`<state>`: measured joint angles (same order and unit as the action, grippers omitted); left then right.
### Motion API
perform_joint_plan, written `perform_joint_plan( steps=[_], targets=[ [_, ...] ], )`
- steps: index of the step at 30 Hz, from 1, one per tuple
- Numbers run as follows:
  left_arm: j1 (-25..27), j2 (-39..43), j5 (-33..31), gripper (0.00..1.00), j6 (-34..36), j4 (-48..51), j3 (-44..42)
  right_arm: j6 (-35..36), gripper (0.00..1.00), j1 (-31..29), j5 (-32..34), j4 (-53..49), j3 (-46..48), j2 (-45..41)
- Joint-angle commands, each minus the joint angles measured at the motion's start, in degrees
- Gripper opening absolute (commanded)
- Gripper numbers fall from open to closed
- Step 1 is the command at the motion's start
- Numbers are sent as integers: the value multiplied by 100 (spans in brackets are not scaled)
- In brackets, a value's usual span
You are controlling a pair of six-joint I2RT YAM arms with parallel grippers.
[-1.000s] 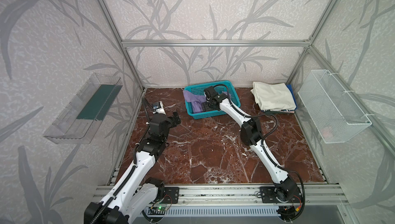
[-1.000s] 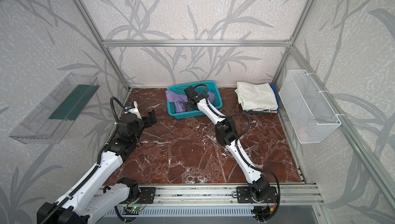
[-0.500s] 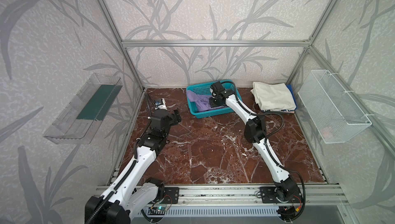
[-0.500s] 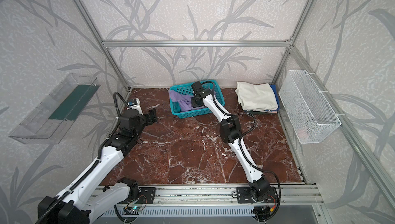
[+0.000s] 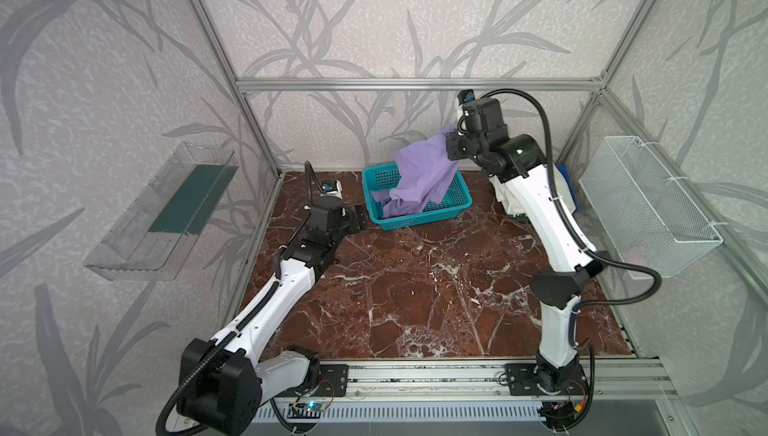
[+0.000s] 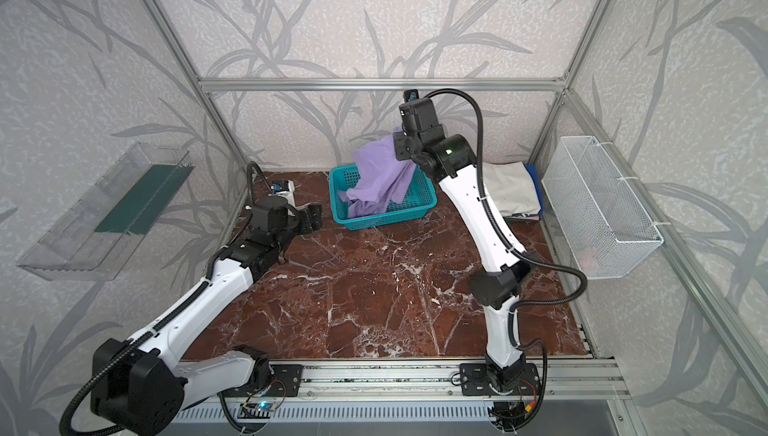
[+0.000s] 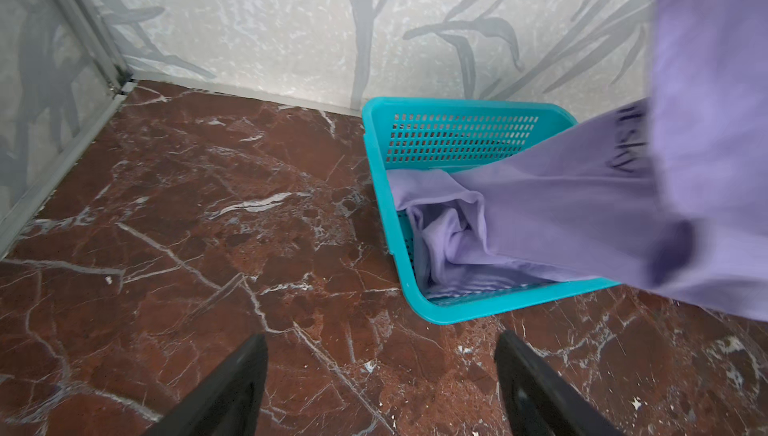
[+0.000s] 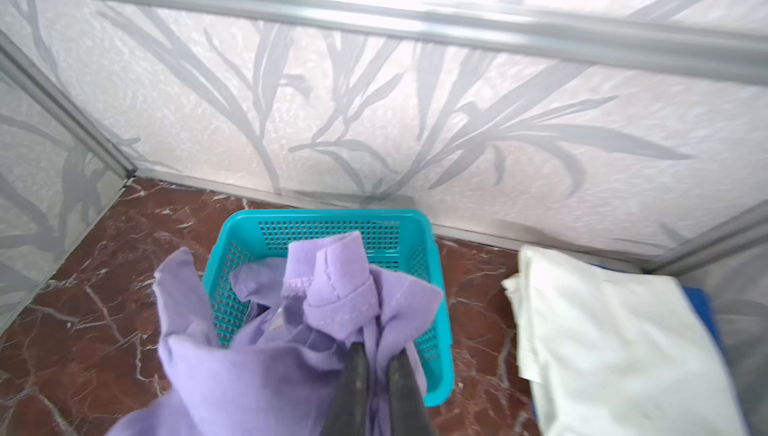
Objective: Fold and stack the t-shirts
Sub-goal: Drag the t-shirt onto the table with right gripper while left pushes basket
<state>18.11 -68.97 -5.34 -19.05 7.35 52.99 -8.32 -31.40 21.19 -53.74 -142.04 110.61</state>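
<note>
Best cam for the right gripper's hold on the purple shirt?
Right wrist view: the right gripper is shut on a bunched fold of the purple shirt, close up. Both top views show the shirt hanging from it, the pinch itself not visible. Left wrist view shows only draped shirt, not that gripper.

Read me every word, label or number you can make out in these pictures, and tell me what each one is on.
"sky": dark lettering on the lavender t-shirt, seen sideways in the left wrist view; the letters before it are blurred and partly covered by a fold.
Nothing else is readable: the teal basket and the cream t-shirt show no print.
</note>
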Motion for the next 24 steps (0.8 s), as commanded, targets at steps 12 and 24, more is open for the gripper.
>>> perform_joint_plan(
  steps=[12,24],
  targets=[
    [1100,-1768,385,87,1251,613,1698,697,0,806,2076,1321,3139,-3622],
    [1844,-4435,777,85,2290,2224,4165,-133,0,855,1667,410,4222,-5319]
  ],
)
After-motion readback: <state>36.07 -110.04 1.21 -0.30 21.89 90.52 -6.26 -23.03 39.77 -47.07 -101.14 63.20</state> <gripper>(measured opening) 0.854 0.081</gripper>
